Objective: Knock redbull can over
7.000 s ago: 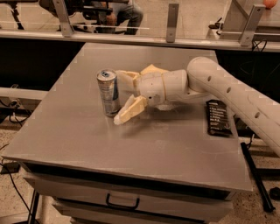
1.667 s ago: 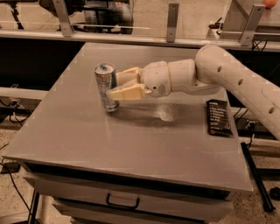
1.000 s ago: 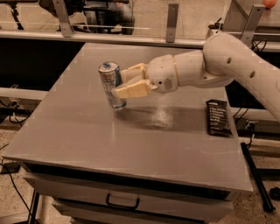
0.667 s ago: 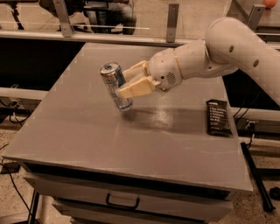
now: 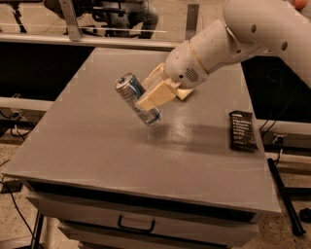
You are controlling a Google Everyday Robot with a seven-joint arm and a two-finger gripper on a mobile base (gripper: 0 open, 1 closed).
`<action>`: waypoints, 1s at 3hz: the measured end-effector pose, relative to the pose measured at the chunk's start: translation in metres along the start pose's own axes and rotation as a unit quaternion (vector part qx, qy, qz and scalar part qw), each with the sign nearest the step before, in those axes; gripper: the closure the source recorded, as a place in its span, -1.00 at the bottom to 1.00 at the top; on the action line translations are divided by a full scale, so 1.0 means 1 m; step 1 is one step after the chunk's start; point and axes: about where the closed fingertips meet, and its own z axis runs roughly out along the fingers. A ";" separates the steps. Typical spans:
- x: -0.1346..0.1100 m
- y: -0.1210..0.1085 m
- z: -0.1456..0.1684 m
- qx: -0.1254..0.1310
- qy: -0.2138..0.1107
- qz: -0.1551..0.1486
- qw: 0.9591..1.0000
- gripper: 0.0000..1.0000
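Observation:
The redbull can [image 5: 132, 95] is a slim silver-and-blue can with a shiny top. It is tilted hard, its top pointing up and to the left, near the middle of the grey table [image 5: 87, 146]. Its base seems just off the surface, with its shadow to the right. My gripper [image 5: 151, 90] reaches in from the upper right on the white arm [image 5: 228, 44]. Its pale yellow fingers [image 5: 156, 96] are closed around the can's middle, one on the near side and one behind.
A flat black snack-bar wrapper [image 5: 242, 130] lies near the table's right edge. A drawer with a handle [image 5: 136, 226] sits under the front edge. A metal rail [image 5: 87, 40] and a seated person [image 5: 131, 12] are behind the table.
The can stood upright with the fingers at its sides. The arm has since swung up and the can has tipped over to the left in the fingers and risen off the table.

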 end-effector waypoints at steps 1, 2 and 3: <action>-0.001 0.003 -0.015 0.012 0.066 0.000 0.998 1.00; 0.001 0.002 -0.019 0.017 0.117 0.004 0.993 1.00; 0.016 0.001 -0.005 0.007 0.178 0.017 0.984 0.51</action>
